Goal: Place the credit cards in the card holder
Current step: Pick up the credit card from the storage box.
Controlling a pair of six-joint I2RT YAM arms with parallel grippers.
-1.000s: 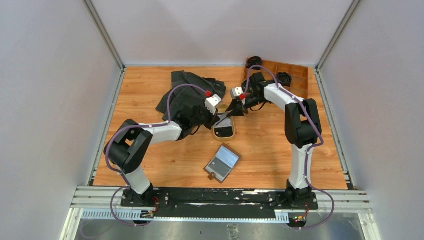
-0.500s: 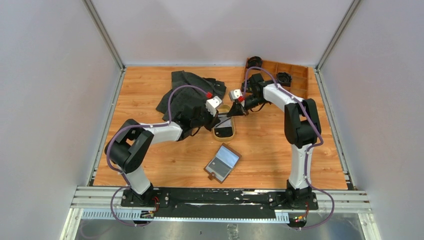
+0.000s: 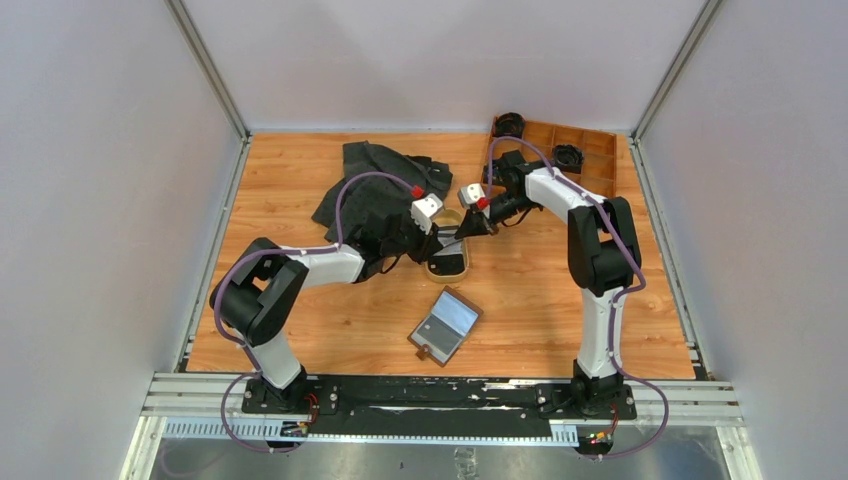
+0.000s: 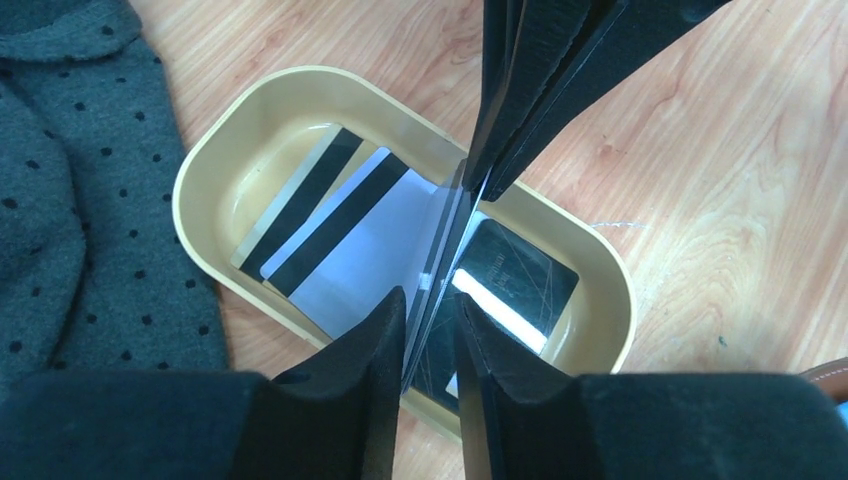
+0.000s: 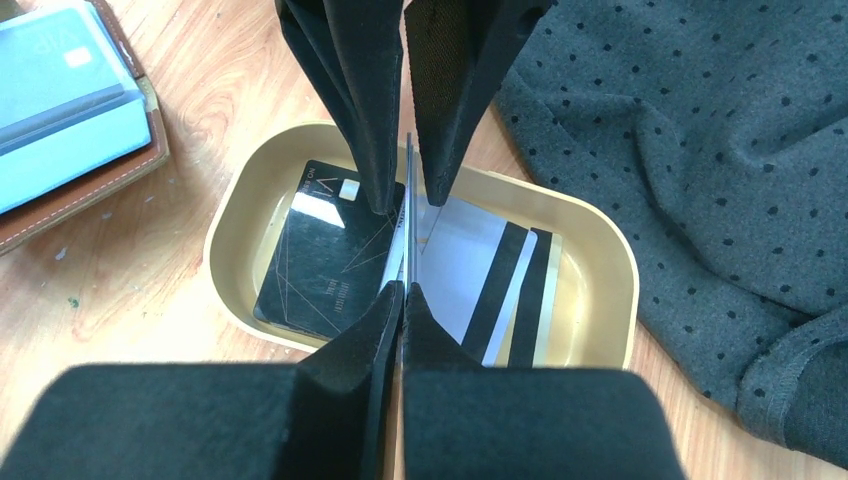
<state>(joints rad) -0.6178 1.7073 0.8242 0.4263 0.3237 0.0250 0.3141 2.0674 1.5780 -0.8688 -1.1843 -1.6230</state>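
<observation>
- Holding one card (image 4: 440,255) over tray (image 4: 200,190): our right gripper (image 5: 402,300) pinches it, left gripper (image 4: 428,310) slightly spread.
- We count one stowed card (image 5: 50,80) in card holder (image 5: 80,195); other cards (image 4: 340,230) lie in tray.

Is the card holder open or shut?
Open: the card holder lies spread flat, inside up, a pale card showing in it.

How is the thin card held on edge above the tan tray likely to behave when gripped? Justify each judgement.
The card is likely stiff: it stands straight though the right pincer pinches just one edge. Probably light, since that small grip carries it. The black card in the tray shows glare, so such surfaces may be slippery.
</observation>
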